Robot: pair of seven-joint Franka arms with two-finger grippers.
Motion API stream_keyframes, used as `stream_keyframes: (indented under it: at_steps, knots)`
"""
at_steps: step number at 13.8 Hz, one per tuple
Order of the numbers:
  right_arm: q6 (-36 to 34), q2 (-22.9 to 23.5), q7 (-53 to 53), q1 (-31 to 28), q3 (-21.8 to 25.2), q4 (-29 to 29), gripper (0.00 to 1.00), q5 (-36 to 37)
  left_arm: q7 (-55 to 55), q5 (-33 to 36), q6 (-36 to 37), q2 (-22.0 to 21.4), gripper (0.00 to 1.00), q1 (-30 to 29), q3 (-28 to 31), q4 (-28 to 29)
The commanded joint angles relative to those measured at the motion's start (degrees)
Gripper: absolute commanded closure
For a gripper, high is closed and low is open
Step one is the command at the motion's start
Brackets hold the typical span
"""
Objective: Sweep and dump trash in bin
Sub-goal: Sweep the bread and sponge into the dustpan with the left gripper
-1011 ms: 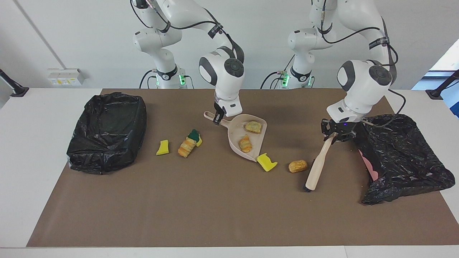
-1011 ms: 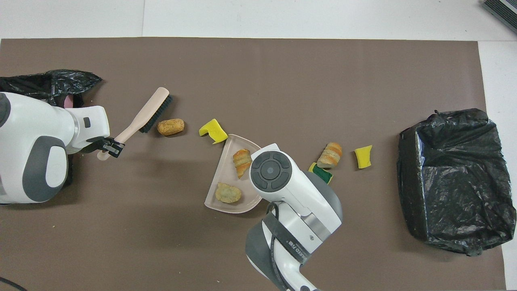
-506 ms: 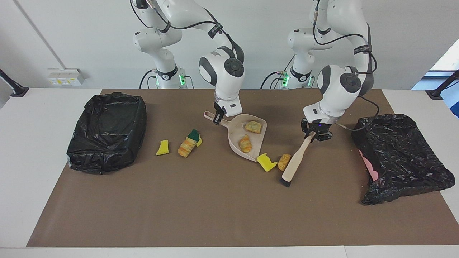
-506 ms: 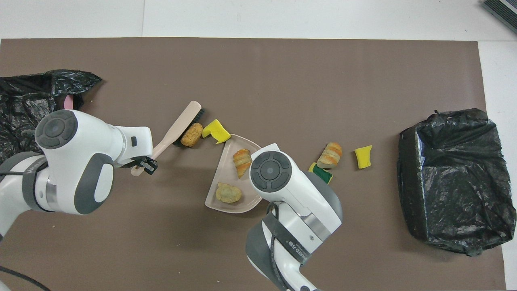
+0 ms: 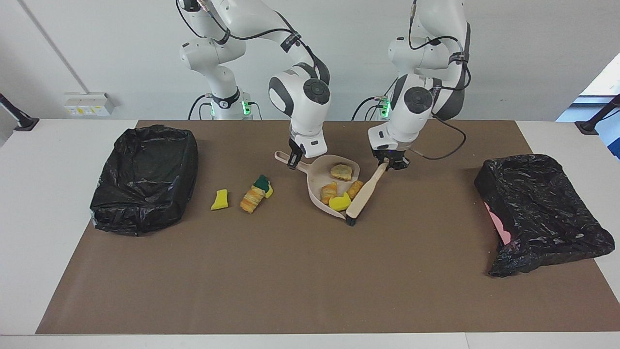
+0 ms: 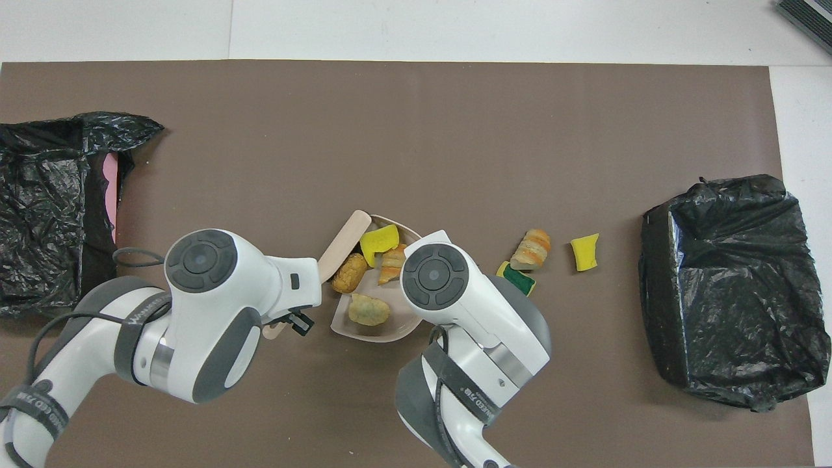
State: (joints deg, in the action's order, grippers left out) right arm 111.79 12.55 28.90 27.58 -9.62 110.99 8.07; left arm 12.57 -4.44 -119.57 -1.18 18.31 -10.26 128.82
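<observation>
Now brush (image 5: 364, 195), clamped in left gripper (image 5: 390, 164), kept flat across dustpan (image 5: 323, 170) mouth; right gripper (image 5: 293, 160) locked on handle; trash (image 5: 340, 201) pressed deeper.

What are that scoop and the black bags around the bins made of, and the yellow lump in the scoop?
The dustpan looks like matte beige plastic: smooth, evenly coloured, moulded in one piece. The bin liners seem thin plastic film: crinkled, with glossy highlights. The yellow piece is probably sponge foam: dull, with cut, blocky edges.
</observation>
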Motion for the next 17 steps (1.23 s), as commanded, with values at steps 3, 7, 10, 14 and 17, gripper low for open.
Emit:
stream_keyframes:
  at_steps: [3,7,10,14,17]
  knots:
    - [0.18,-1.03,-0.86,-0.33,-0.22,0.81,1.0,1.86,-17.12,0.04,1.62,-0.93,1.0,6.47,0.76,-2.95]
    - [0.09,-1.03,-0.69,-0.42,-0.22,0.9,1.0,1.95,-25.17,-0.13,4.08,-1.81,1.0,6.47,0.68,-6.12]
    - [0.35,-0.95,0.27,-0.86,-0.22,0.9,1.0,1.95,-34.35,-0.13,3.55,-1.72,1.0,6.56,-0.73,-7.35]
    - [0.09,-0.86,1.77,-1.04,-0.22,0.9,1.0,2.03,-40.07,-0.05,3.12,-2.86,1.0,6.39,-0.56,-7.79]
    - [-0.35,-0.95,1.69,-1.04,-0.14,0.72,1.0,3.35,-40.16,0.22,1.11,-3.57,1.0,6.56,-0.64,-6.92]
